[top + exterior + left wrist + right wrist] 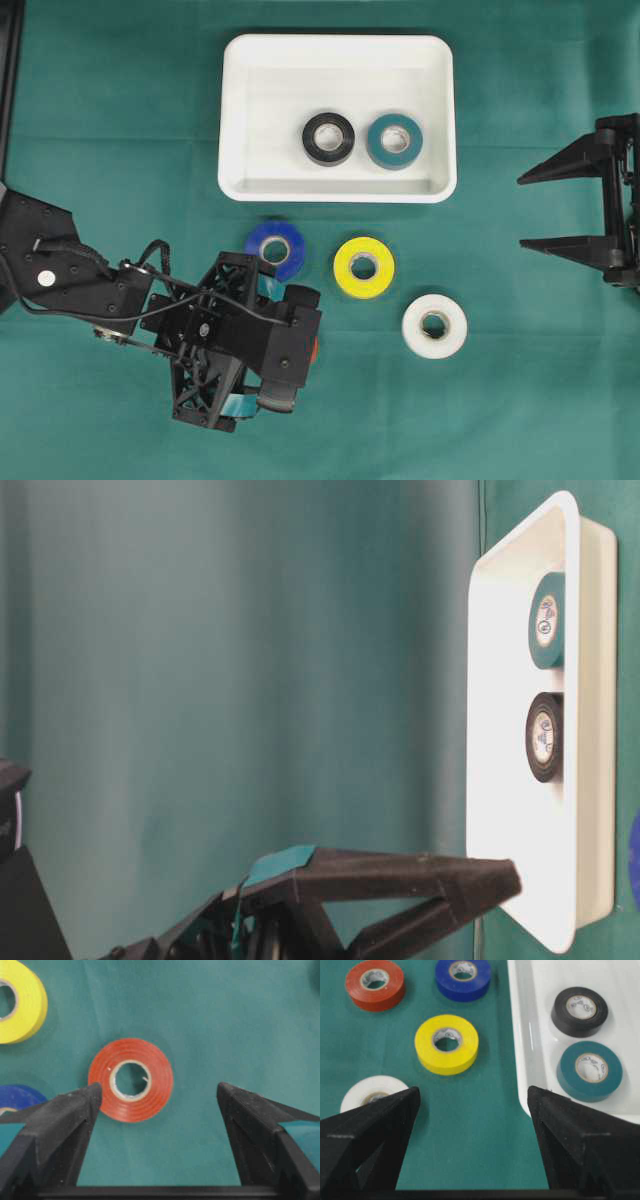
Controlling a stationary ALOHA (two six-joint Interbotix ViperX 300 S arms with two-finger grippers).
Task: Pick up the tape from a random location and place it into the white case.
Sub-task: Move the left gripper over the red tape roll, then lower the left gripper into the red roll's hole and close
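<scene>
Tape rolls lie flat on a green cloth-covered table [120, 120]: a red roll [131, 1080] directly beneath the left gripper [159, 1105], whose jaws stand wide and empty, with blue [275, 249], yellow [363, 267] and white [435, 326] rolls nearby. Black [329, 138] and teal [394, 140] rolls already sit in the white case [238, 120], while the right gripper [572, 205] waits wide and empty at the table's right edge. Risk: the red roll lies nearer one fingertip, so a descent could land on it or nudge it toward the blue roll.

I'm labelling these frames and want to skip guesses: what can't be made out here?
- Red tape: overhead, almost all hidden beneath the left gripper.
- Blue tape: table-level, just a sliver at the right edge.
- Roll-core printing in the white case: too small.
</scene>
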